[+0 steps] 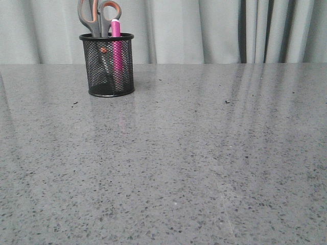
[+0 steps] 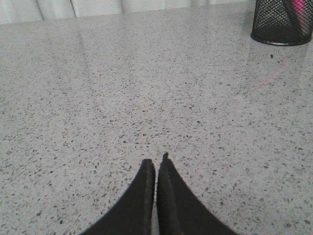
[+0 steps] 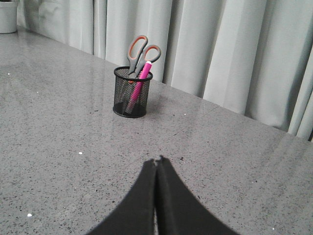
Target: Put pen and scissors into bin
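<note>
The bin [image 1: 107, 65] is a black mesh cup standing upright at the far left of the grey table. The pink pen [image 1: 117, 53] stands inside it, its whitish cap just above the rim. The scissors [image 1: 97, 15] stand in it too, blades down, grey and orange handles sticking out the top. The right wrist view shows the bin [image 3: 132, 92] with the pen [image 3: 138, 83] and scissors [image 3: 138, 51] in it. The left wrist view shows only the bin's base [image 2: 282, 22] at a corner. My left gripper [image 2: 156, 160] and right gripper [image 3: 157, 160] are shut and empty, far from the bin, out of the front view.
Pale grey curtains [image 1: 214, 30] hang behind the table's far edge. A whitish pot [image 3: 8, 15] stands at the far corner in the right wrist view. The speckled table top [image 1: 194, 163] stretches in front of and to the right of the bin.
</note>
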Controlling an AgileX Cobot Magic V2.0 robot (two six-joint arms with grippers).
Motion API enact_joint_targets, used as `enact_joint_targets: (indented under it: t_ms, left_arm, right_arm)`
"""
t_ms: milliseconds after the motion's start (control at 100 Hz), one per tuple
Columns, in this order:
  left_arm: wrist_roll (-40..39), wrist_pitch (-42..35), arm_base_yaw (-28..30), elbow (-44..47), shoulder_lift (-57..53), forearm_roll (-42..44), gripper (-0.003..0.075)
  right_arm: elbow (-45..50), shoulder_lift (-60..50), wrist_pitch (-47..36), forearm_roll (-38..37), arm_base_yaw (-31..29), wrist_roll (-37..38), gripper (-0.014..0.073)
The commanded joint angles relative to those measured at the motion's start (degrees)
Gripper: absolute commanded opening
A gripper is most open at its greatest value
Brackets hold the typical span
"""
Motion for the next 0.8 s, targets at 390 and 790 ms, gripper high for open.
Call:
enact_joint_targets:
  t_ms: [390,790]
  left_arm:
    - [-0.6,-3.1,0.2,2.6,-1.9,0.0,-0.0019]
    - [-0.6,-3.1,0.2,2.6,-1.9,0.0,-0.0019]
  right_arm:
    - [12.5,2.2,-18.3,3.3,-19.6,0.0,-0.0069]
    - [28.7,-1.5,-21.8,10.5,-39.8,-1.7,-0.0070]
